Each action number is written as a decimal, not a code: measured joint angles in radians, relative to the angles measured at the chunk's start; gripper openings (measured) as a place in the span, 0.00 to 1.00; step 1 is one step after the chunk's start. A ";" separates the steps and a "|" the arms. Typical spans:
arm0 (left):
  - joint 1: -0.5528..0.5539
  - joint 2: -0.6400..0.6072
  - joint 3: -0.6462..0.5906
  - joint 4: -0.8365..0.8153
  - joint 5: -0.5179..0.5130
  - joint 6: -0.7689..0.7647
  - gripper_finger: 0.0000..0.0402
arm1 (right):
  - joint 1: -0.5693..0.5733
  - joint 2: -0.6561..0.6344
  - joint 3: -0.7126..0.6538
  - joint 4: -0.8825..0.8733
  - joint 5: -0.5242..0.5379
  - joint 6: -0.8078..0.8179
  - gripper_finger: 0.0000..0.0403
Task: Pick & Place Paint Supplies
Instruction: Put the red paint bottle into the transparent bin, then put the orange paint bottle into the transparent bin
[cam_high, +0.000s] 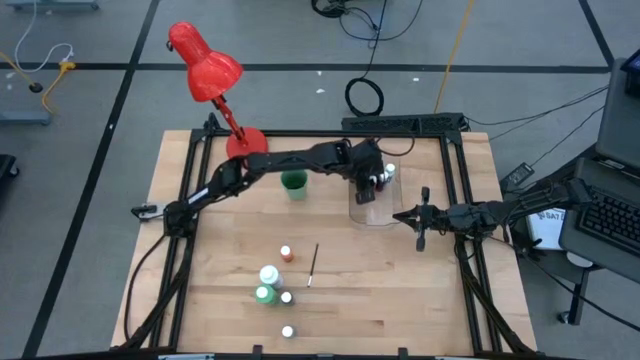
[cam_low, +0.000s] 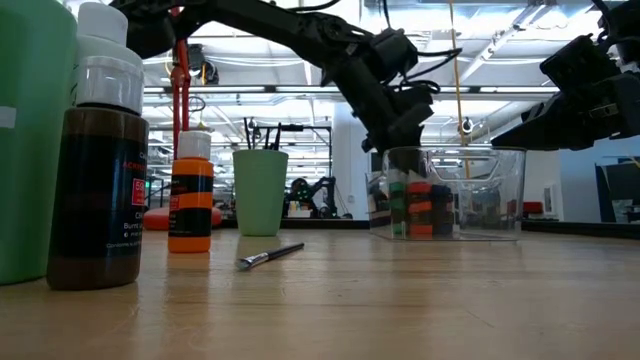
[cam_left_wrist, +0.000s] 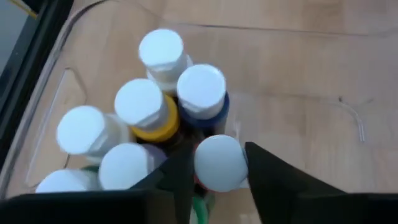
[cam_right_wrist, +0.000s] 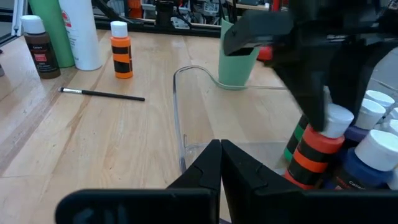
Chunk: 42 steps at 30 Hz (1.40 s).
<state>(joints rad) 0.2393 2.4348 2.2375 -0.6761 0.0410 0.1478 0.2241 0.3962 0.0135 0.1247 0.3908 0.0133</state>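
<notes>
The left gripper (cam_left_wrist: 217, 171) is held over the clear tray (cam_high: 362, 212), its fingers (cam_left_wrist: 273, 177) opening to let go of the white cap of a red-orange paint bottle (cam_right_wrist: 314, 152) that is set among the other white-capped bottles (cam_left_wrist: 146, 109) already clustered in the tray. The right gripper (cam_right_wrist: 221, 163) is held just beside the tray with its fingers pressed together on nothing. On the bench (cam_high: 400, 290), well away from both sets of fingers, an orange bottle (cam_low: 191, 190), a thin brush (cam_low: 270, 255), a brown bottle (cam_low: 100, 170) whose label print cannot be read, and the larger white bottle (cam_right_wrist: 81, 31) and green bottle (cam_right_wrist: 48, 28) are left standing or lying.
</notes>
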 joint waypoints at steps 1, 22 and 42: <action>-0.003 0.001 0.000 0.001 0.000 0.002 0.38 | 0.000 0.000 0.000 0.000 0.000 0.000 0.01; -0.119 -0.510 -0.003 -0.855 -0.086 -0.107 0.74 | 0.000 0.003 0.000 0.004 0.000 0.001 0.01; -0.388 -0.854 -0.685 -0.542 -0.041 -0.258 0.76 | 0.000 0.031 0.000 0.026 0.000 0.058 0.01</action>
<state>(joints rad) -0.1486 1.5813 1.5528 -1.2178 0.0002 -0.1099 0.2245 0.4267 0.0135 0.1509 0.3912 0.0715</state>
